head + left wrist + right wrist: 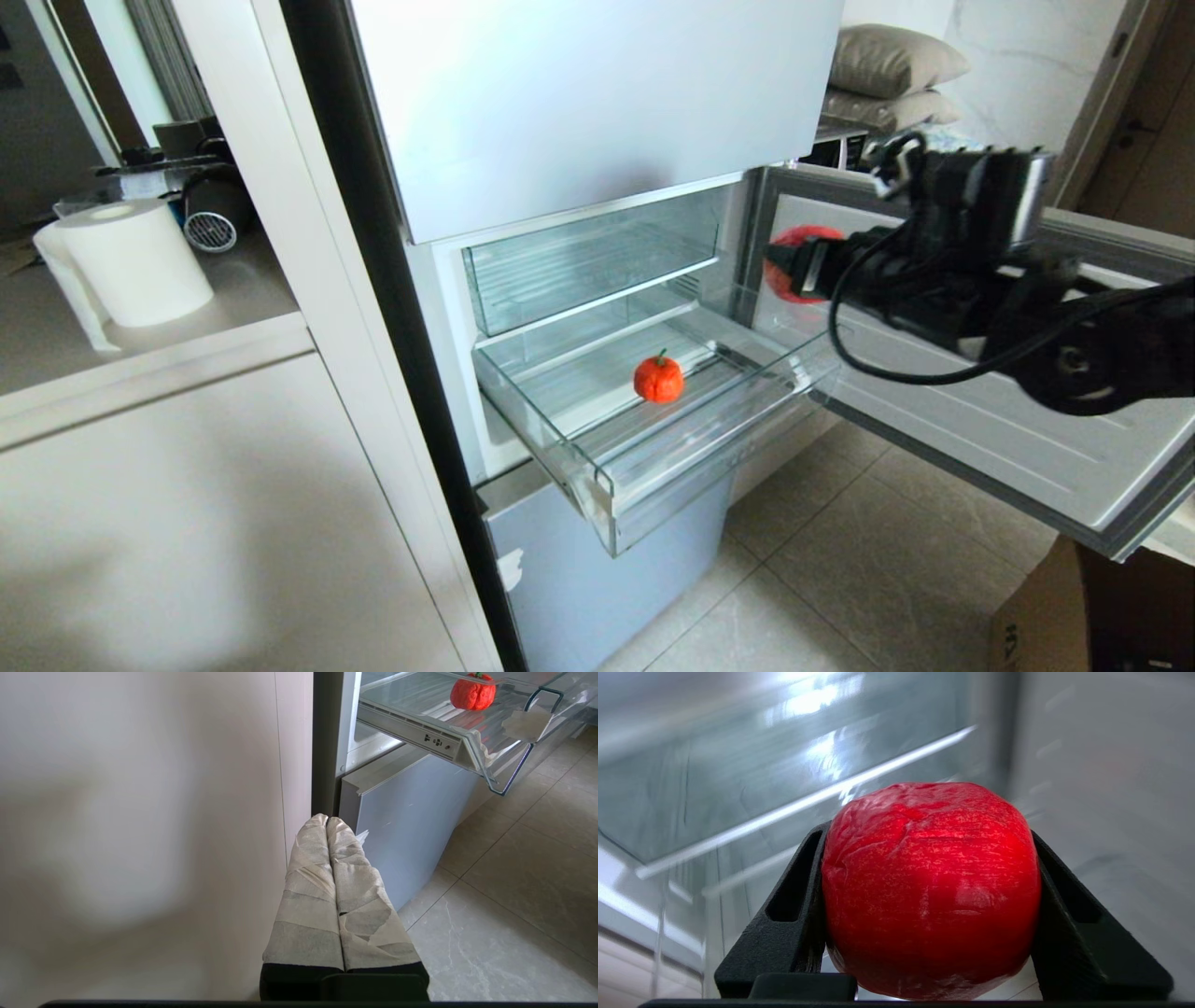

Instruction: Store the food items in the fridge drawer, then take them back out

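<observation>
Orange-red fruit (658,378) in fridge drawer (597,485)

The open fridge drawer (597,448) is seen from above in the head view. The same drawer (467,732) is seen from low beside the fridge in the left wrist view. The red fruit (931,889) is framed closely in the right wrist view.

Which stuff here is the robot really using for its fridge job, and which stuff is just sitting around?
For the job:
- red apple, clamped in the right gripper
- orange-red wrinkled fruit, lying in the drawer
- clear fridge drawer, pulled out
- open fridge door

Just lying about:
- paper towel roll on the counter
- pillows in the background
- cardboard box on the floor
- left gripper, parked, shut
</observation>
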Controlling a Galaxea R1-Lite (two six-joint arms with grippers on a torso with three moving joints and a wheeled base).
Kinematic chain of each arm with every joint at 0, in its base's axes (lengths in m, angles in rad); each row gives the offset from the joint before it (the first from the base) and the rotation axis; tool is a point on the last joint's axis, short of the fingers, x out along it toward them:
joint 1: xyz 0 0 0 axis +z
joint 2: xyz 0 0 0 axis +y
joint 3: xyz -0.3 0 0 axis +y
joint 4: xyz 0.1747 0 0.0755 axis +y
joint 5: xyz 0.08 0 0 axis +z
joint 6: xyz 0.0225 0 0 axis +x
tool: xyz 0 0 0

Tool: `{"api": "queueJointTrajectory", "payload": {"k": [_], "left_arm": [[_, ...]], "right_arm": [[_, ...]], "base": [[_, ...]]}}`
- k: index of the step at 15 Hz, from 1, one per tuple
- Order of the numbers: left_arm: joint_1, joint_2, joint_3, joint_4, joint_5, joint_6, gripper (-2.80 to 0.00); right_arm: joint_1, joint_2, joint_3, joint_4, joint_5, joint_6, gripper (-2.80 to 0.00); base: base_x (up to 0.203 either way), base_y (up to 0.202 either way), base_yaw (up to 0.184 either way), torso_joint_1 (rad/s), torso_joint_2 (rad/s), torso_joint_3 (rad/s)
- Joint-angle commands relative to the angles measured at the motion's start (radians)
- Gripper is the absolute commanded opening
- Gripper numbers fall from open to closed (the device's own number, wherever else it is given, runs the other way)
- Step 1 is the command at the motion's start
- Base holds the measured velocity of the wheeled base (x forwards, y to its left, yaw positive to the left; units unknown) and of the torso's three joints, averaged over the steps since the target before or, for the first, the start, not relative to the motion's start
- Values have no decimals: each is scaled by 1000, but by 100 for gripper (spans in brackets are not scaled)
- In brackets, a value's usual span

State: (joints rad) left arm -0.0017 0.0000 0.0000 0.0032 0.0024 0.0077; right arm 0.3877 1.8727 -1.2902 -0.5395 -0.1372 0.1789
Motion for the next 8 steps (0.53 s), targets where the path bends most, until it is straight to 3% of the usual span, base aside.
{"api": "queueJointTrajectory", "payload": {"k": [1,5,8], "left_arm": [[0,2,0,0,1,0,-280],[0,2,0,0,1,0,-280],[0,2,0,0,1,0,-280]], "right_arm": [[53,240,-97,-25,15,0,-280],[109,445,-311,-24,28,-89,-280],[129,470,-379,17,69,-111,-280]], "base": [[0,0,0,0,0,0],[0,0,0,0,0,0],[0,0,0,0,0,0]]}}
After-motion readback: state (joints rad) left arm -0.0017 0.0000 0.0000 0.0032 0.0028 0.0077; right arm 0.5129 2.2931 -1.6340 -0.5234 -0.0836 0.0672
